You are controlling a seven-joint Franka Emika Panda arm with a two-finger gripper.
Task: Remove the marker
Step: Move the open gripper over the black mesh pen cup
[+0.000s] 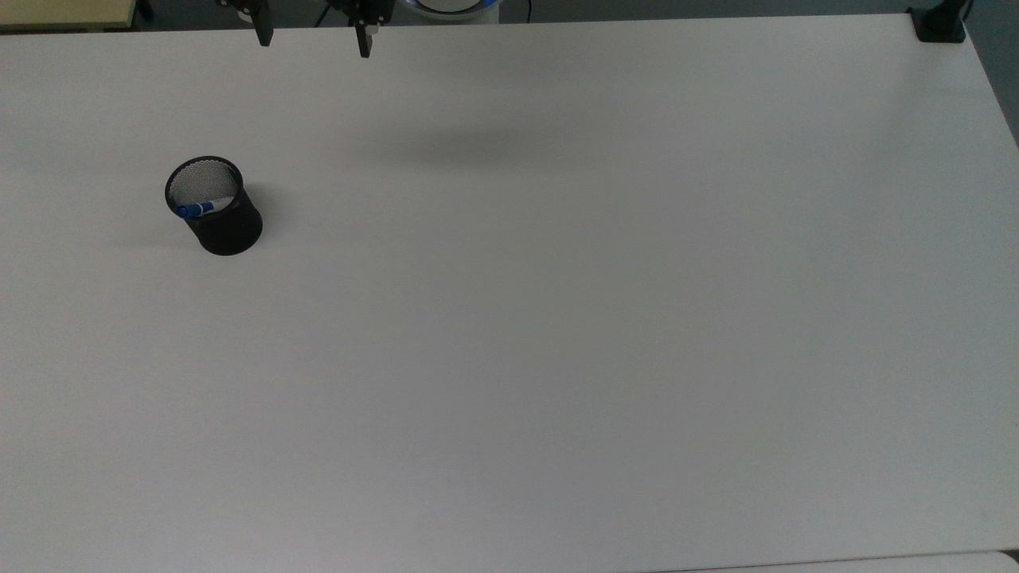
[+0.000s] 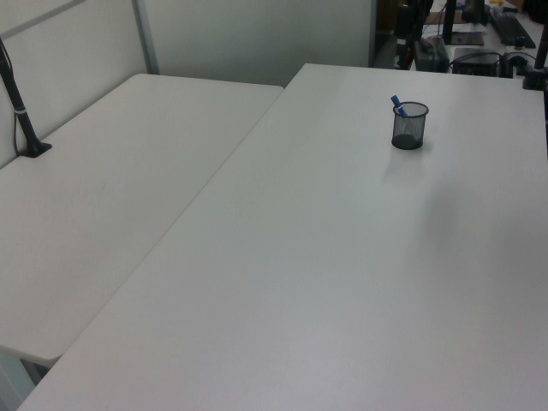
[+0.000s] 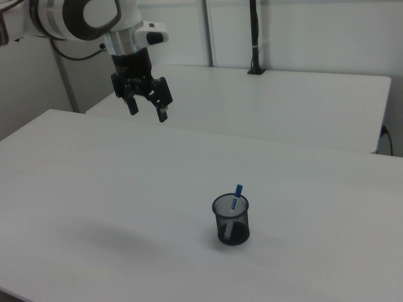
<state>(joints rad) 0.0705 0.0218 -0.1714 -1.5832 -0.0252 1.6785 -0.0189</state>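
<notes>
While the marker [image 3: 237, 192] is standing inside the black mesh cup [image 3: 231, 220], we are judging the task as barely begun. In the right view the cup is sitting a little below the centre of the frame on the white table [image 3: 94, 189], and the marker's blue cap is poking above the rim, leaning against the cup's wall. In the top view we are finding the same cup [image 1: 215, 207] in the left part of the frame, with the marker [image 1: 197, 210] lying across its mouth, and in the left view cup [image 2: 409, 126] and marker [image 2: 398, 106] are showing in the upper right.

Our pincer [image 3: 148, 110] is hanging in the air in the upper left of the right view, well apart from the cup, with its fingers spread wide and nothing between them. In the top view its fingertips [image 1: 262, 34] are appearing at the upper edge of the frame.

Everything is remaining for us, as we are reading it: travelling over the cup, descending around the blue cap, closing, and lifting the marker clear.
</notes>
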